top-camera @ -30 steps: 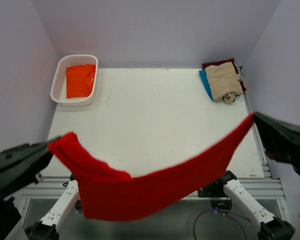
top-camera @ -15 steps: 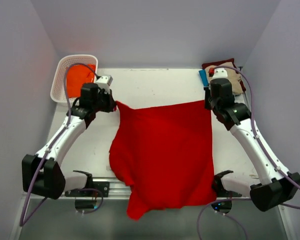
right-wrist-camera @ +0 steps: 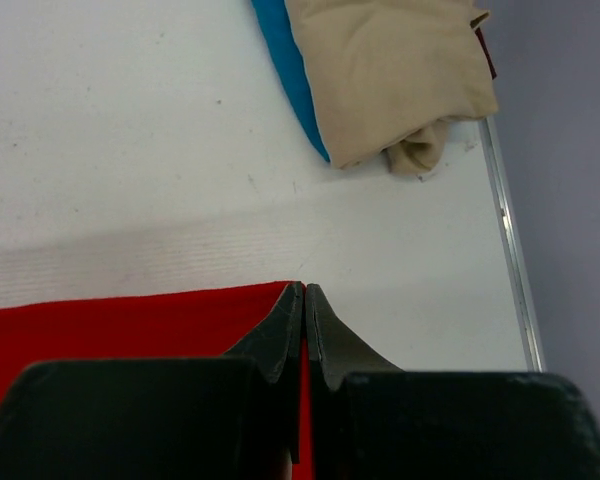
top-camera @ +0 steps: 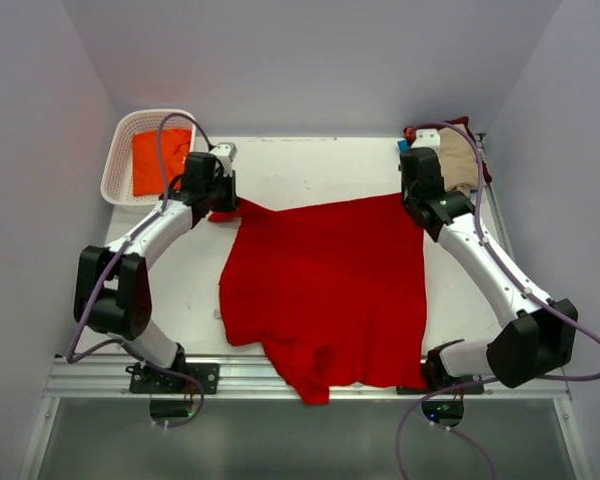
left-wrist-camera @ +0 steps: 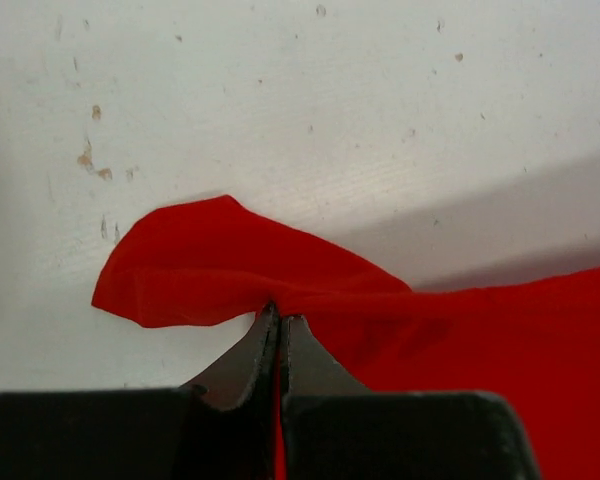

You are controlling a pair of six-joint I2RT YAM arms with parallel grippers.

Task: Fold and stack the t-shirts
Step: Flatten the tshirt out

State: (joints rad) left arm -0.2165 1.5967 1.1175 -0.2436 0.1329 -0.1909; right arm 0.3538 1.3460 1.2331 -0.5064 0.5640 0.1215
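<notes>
Red t-shirt [top-camera: 325,285] lies spread on the table [top-camera: 310,170], long axis far-to-near, hem overhanging the table's near edge. Left gripper [left-wrist-camera: 278,318] and right gripper [right-wrist-camera: 304,292] each pinch a far corner, jaws fully closed; cloth extends nearward from both.

Left claw [left-wrist-camera: 278,318]: black, both fingers pressed tip to tip, with a pinch of bright red soft cloth t-shirt [left-wrist-camera: 230,265] caught between them. Just ahead of the tips and to their left, the cloth bulges into a rounded flap over the white, scuffed bench [left-wrist-camera: 280,100]. To the claw's right the red cloth spreads out to the frame edge. Brown specks mark the bench beyond the flap, left of the claw. A grey shadow band crosses the bench ahead and to the right.
</notes>
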